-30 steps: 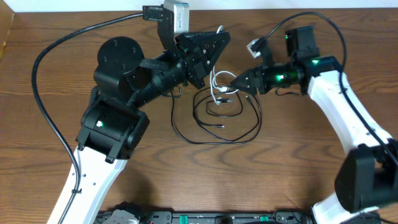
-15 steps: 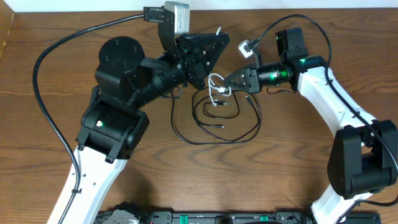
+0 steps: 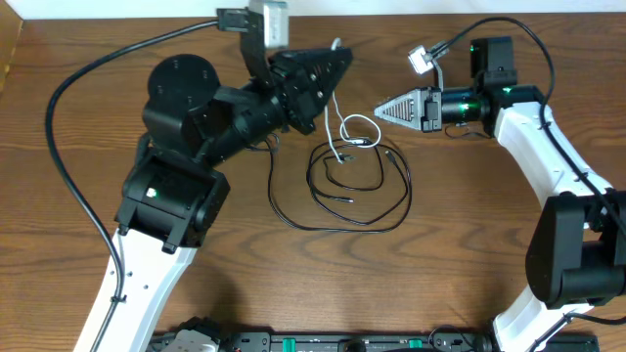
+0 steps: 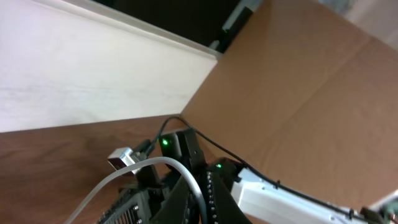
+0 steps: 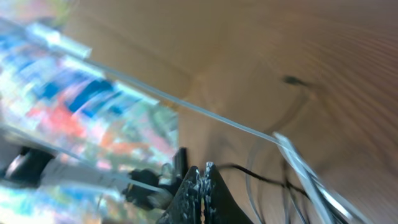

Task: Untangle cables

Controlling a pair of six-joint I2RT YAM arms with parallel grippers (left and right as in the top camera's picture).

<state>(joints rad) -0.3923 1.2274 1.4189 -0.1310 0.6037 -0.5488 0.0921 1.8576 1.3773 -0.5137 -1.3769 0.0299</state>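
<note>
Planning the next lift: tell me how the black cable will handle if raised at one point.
The black cable lies in loose overlapping loops, so it is probably floppy and would sag. It looks thin, likely light. Its loops overlap the white cable, so that may drag along.

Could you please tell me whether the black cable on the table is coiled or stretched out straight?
Coiled: the black cable lies in loose overlapping loops on the table, with no stretch pulled taut.
</note>
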